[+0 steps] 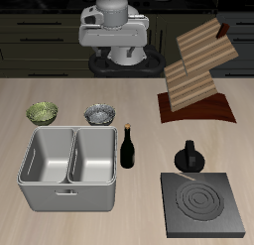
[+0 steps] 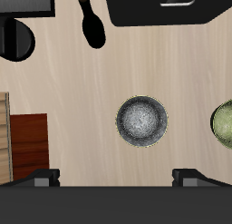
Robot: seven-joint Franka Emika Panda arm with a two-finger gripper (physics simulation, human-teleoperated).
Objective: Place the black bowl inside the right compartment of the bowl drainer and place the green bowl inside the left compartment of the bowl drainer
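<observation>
Two bowls sit unmoved: black bowl [image 2: 142,120] looks light, rigid, slick; pinch its thin rim. Claw [image 2: 115,178] released, empty.

Brushed-metal bowl drainer [image 1: 45,180], matt wooden table [image 1: 139,95], glossy wine bottle [image 1: 128,148]

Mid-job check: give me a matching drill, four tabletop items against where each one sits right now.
Things:
1. black bowl
2. green bowl
3. wine bottle
4. stove knob

Places:
A. standing close beside the bowl drainer
B. just behind the stove plate
C. behind the drainer, at the corner farthest from the bottle
D. behind the drainer, nearer the bottle

Pairs: 1-D, 2-C, 3-A, 4-B
</observation>
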